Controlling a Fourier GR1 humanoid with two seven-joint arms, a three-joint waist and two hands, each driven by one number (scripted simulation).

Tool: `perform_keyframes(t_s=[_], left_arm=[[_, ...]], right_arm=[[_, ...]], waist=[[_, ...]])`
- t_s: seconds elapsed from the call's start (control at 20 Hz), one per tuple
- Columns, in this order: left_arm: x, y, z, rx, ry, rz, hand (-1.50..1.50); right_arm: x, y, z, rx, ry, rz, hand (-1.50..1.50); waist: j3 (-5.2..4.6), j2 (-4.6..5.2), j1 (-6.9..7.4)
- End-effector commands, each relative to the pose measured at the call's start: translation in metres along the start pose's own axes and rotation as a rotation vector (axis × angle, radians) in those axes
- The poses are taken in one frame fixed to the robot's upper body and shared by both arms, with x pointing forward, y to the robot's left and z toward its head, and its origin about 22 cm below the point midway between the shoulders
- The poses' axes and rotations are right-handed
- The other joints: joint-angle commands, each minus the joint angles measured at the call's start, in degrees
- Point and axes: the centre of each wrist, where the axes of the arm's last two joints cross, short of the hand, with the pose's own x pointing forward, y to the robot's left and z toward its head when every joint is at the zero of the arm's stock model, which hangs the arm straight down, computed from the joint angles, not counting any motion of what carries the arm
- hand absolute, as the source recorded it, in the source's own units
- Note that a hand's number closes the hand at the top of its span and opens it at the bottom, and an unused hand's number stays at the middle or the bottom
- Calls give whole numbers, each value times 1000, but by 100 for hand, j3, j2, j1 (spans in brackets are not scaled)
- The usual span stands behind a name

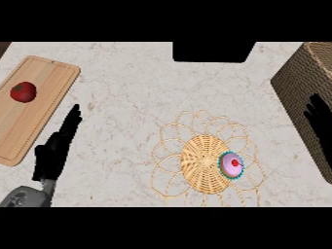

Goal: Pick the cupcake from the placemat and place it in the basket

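Observation:
A small cupcake (231, 164) with pink frosting, a red cherry and a teal wrapper lies on the right side of a round woven placemat (201, 165) with looping wire petals. A brown wicker basket (319, 73) stands at the counter's right edge, partly cut off. My right hand (328, 131) is open, fingers straight and pointing up, in front of the basket's near wall and right of the cupcake, apart from it. At the lower left my left hand (53, 151) rests open, fingers up, beside the cutting board.
A wooden cutting board (25, 116) lies at the left with a red tomato (23, 91) on its far part. A dark rectangular object (213, 51) sits at the counter's back edge. Bare marble counter (132, 97) stretches between board and placemat.

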Motion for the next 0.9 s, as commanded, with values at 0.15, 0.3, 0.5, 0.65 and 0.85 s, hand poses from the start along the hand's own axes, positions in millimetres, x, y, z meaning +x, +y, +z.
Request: perform_keyframes(t_s=[0.15, 0.3, 0.5, 0.65, 0.85], left_arm=[[26, 5, -25, -2, -29, 29, 0], [22, -6, -21, -61, 9, 46, 0], [33, 7, -31, -31, 47, 67, 0], [37, 38, -35, 45, 98, 93, 0], [50, 53, -28, 44, 123, 92, 0]], right_arm=[[93, 98, -20, 629, -407, -251, 150], [157, 121, 1, 947, -772, -27, 150], [164, 164, 40, 1377, -1013, 18, -150], [136, 170, 66, 1467, -1098, -79, -150], [136, 148, 79, 1441, -1080, 71, -150]], waist=[[112, 1, 571], [82, -146, 980], [100, -88, 540], [81, -88, 7], [61, -83, -79]])
